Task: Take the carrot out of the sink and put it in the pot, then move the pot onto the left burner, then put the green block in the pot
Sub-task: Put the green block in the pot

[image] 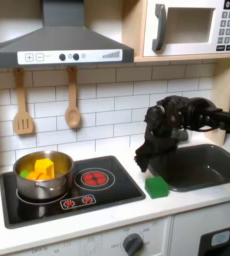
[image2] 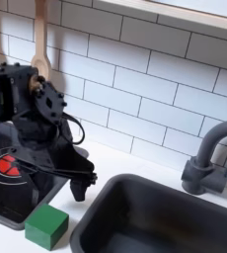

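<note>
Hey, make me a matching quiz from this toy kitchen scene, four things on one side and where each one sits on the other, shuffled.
Things:
1. pot
2. green block
3. gripper
4. faucet

Places:
A. on the counter between stovetop and sink
B. at the sink's back edge
C. on the burner at the first exterior view's left
D. just above the green block

Pairs: 1-C, 2-A, 3-D, 4-B
</note>
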Controlling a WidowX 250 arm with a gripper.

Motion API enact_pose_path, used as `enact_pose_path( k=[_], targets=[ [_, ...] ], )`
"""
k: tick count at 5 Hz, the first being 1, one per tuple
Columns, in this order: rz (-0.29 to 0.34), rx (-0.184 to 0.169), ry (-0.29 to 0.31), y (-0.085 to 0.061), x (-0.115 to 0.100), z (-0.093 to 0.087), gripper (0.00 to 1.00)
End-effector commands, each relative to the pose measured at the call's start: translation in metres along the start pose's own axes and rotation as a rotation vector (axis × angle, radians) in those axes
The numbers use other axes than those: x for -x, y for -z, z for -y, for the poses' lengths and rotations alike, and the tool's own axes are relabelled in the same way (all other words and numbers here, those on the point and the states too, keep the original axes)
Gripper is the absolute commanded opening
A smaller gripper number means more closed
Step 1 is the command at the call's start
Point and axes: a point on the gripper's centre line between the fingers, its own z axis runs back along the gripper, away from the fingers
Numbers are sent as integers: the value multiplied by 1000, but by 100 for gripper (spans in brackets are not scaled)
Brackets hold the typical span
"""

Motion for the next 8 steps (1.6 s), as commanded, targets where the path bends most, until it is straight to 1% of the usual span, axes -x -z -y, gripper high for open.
enact_pose_path(
  k=[1, 2, 3, 4, 5, 6, 7, 8],
  targets=[
    [-3, 9, 35, -8, 11, 1, 100],
    [-5, 1, 45, -12, 17, -3, 100],
    [-14, -7, 53, -13, 23, -11, 100],
    [-27, -25, 34, -12, 29, -24, 100],
    [-39, -9, 45, -5, 32, -19, 100],
    [-30, -15, 57, -7, 33, -17, 100],
    [-34, -12, 51, -3, 34, -16, 100],
    [-38, -10, 59, 0, 35, -11, 100]
  ],
)
